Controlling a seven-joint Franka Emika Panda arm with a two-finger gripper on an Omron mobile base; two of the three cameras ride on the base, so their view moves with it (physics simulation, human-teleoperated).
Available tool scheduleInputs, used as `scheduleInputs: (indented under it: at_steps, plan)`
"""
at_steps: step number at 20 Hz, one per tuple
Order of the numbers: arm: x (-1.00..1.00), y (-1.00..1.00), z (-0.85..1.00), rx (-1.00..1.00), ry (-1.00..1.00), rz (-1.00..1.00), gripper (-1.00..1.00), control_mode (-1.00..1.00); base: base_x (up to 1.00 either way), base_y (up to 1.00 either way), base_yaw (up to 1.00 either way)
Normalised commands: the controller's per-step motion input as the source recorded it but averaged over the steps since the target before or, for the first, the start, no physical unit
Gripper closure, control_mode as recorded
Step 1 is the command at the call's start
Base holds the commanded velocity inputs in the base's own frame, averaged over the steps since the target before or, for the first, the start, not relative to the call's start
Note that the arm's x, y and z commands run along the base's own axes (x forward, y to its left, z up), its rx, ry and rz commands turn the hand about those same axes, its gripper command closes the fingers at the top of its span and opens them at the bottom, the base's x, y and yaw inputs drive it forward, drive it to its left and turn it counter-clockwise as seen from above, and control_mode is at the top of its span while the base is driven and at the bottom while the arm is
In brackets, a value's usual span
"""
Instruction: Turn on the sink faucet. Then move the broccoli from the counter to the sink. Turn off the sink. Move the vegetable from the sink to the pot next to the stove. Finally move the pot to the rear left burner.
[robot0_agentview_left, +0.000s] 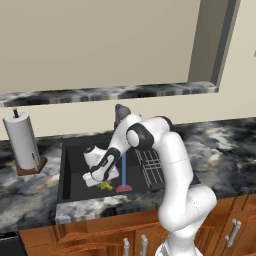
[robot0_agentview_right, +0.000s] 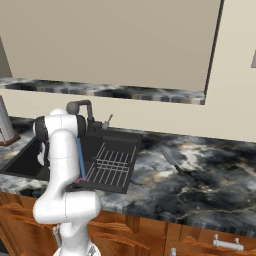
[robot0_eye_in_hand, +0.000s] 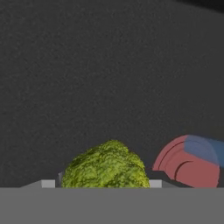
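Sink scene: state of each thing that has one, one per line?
broccoli: just above the sink floor, at the tool's tips, beside the red disc.
tool: down in the sink over the broccoli; open or shut, cannot tell.
sink: dark basin, a blue stream falling into it.
faucet: a blue stream below it, so apparently on.
paper towel roll: upright on its holder, left of the sink.

Place: a rendered home kitchen
Worktop: dark marbled stone table
Basin: black sink with faucet and drying rack
Below: wooden cabinets, metal handles
Side: paper towel roll
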Motion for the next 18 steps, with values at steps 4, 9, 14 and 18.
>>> scheduleInputs:
  at_steps: [4, 9, 14, 18]
  plan:
    - [0.04, 0.01, -0.10, 0.00, 0.00, 0.00, 1.00, -1.00, 0.00, 0.00, 0.00]
    - [0.04, 0.00, -0.11, 0.00, 0.00, 0.00, 1.00, -1.00, 0.00, 0.00, 0.00]
    - [0.01, 0.00, -0.13, 0.00, 0.00, 0.00, 1.00, -1.00, 0.00, 0.00, 0.00]
    - [0.01, 0.00, -0.12, 0.00, 0.00, 0.00, 1.00, -1.00, 0.00, 0.00, 0.00]
